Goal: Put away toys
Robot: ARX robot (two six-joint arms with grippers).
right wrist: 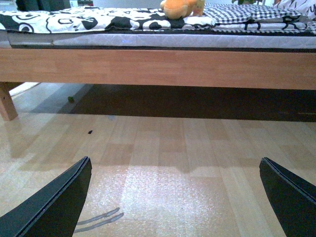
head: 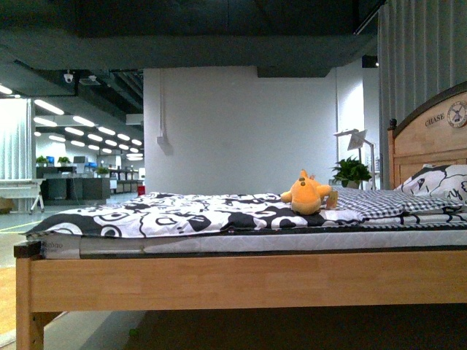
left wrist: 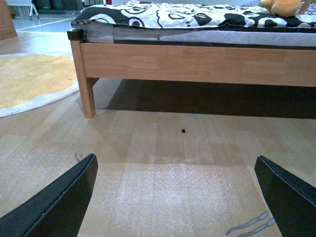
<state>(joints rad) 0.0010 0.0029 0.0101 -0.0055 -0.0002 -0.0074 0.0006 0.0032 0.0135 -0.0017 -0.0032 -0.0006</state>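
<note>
Down by the floor, both wrist views show the hands low, facing the bed's long side. Left hand (left wrist: pixel 176 157): dark fingers (left wrist: pixel 59 202) spread wide apart, only pale wood floor (left wrist: pixel 163 148) between them. Right hand (right wrist: pixel 176 158): same, fingers wide apart over floor. Neither arm shows in the front view. A small dark speck (left wrist: pixel 183 131) lies on the boards in front of the left hand; grey squiggle marks (left wrist: pixel 247 224) nearer. A yellow rug w/ white rim (left wrist: pixel 29 79) lies by the bed's foot-end leg.

Next back, the wooden bed frame (head: pixel 219 281) runs across the front view, w/ a white mattress (head: pixel 292 240) on top. A blk-and-wht patterned duvet (head: pixel 182 211) covers the foot and middle; a checked blanket (head: pixel 379 200) lies toward the head end.

The plush toy (head: pixel 306 195), yellow-orange, sits on the bed approx. where duvet meets checked blanket, well apart from both hands.

Further along, a blk-and-wht pillow (head: pixel 438 182) leans at the wooden headboard (head: pixel 430 131). Behind the bed: a potted plant (head: pixel 352 171), a lamp (head: pixel 357 138), then a white wall (head: pixel 241 124).
</note>
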